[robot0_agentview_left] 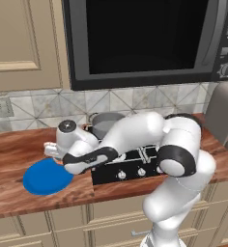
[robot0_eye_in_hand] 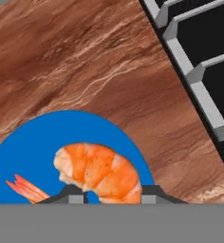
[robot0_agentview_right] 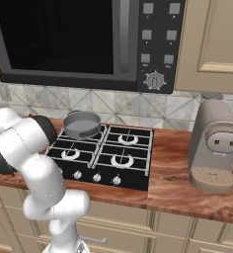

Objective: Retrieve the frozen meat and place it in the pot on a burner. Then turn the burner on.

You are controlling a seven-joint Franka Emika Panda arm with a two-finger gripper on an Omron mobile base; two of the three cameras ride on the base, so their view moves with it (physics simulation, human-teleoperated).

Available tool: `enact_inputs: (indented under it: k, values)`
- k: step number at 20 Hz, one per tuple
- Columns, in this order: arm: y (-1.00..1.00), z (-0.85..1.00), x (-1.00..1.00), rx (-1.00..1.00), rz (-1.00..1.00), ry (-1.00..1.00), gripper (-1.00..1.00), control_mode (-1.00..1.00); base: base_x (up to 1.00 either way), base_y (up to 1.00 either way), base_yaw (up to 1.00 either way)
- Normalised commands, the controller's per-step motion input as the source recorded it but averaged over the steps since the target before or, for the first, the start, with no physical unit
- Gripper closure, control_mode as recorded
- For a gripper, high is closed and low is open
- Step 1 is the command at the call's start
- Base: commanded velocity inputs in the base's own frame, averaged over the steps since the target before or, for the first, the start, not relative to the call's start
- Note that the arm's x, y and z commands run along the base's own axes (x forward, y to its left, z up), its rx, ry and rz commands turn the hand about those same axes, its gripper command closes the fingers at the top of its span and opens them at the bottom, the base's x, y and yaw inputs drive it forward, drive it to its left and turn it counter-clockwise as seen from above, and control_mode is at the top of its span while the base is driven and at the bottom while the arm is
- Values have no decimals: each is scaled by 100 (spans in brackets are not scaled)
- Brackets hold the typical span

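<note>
my claw (robot0_eye_in_hand: 112,195) straddles the frozen meat (robot0_eye_in_hand: 98,173) on the blue plate (robot0_eye_in_hand: 33,147) left of the cooktop, jaws narrow but not visibly pinching, so i'd close squarely on its thick middle before lifting toward the pot (robot0_agentview_right: 82,124).

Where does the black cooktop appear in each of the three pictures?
Left base view: the cooktop is in the centre, partly covered by the white arm.
Right base view: it lies centre-left, with the pot on its rear left corner.
Hand view: it is in the upper right corner, seen as grey grate bars over black.
Shared landmark: the wooden counter borders the cooktop in every view.
</note>
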Motion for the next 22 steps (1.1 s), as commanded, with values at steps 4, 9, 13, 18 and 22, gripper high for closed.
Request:
enact_inputs:
  k: [4, 9, 13, 18, 22]
  values:
    - [-40, 98, 0, 0, -2, -14, 100, -100, 0, 0, 0]
    - [-47, 76, 0, -5, -1, -10, 100, -100, 0, 0, 0]
    - [-46, 16, 0, -13, 4, -18, 100, -100, 0, 0, 0]
    - [-55, 12, 0, -10, 21, -8, 100, -100, 0, 0, 0]
    - [-71, 33, 0, -5, 23, 0, 100, -100, 0, 0, 0]
